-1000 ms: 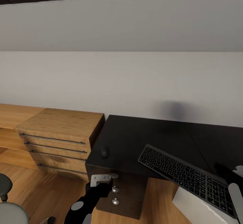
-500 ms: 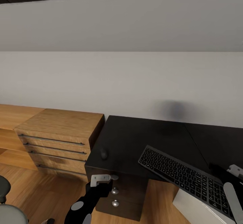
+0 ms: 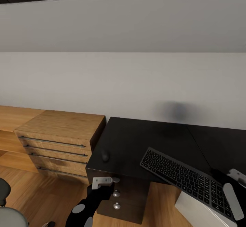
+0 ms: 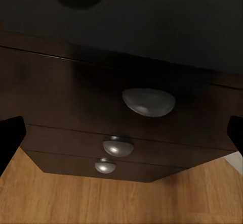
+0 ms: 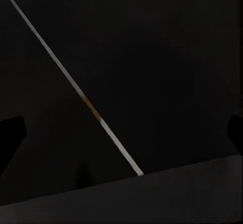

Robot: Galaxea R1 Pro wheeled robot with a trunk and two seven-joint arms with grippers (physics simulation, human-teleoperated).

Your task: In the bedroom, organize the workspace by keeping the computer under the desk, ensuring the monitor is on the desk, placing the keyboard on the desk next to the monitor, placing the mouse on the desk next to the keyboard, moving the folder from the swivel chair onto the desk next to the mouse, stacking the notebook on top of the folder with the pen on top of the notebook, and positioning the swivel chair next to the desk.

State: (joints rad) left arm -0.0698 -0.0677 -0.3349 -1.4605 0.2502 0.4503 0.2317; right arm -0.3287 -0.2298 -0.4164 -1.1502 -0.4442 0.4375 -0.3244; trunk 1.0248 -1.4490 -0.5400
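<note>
**Keyboard at the surface's front edge, right arm shifted slightly**

The black desk [image 3: 143, 138] is seen against the pale wall, and its surface carries two of the task's things. A light wooden drawer unit [image 3: 59, 140] is set just beside it on the left. Under the surface's near-left corner a dark drawer block with three rounded silver knobs [image 4: 148, 102] is fixed.

At the lower left edge of the head view, a part of the swivel chair [image 3: 8, 216] is visible, well apart from the desk. It lies further toward that edge than a second ago, while the whole view has shifted slightly.

The computer [image 3: 201, 213] is seen as a pale grey box low at the right, below the desk's front edge.

The keyboard [image 3: 186, 179] lies slantwise on the surface, its right end reaching past the front edge. The mouse [image 3: 105, 156] rests near the surface's left edge, well apart from the keyboard.

The left gripper [image 3: 101, 182] hangs in front of the drawer block, its fingers spread apart in the left wrist view. The right gripper [image 3: 235, 186] is at the keyboard's right end and sits slightly further left than a second ago; its fingers are likewise spread in the right wrist view, with nothing between them.
</note>
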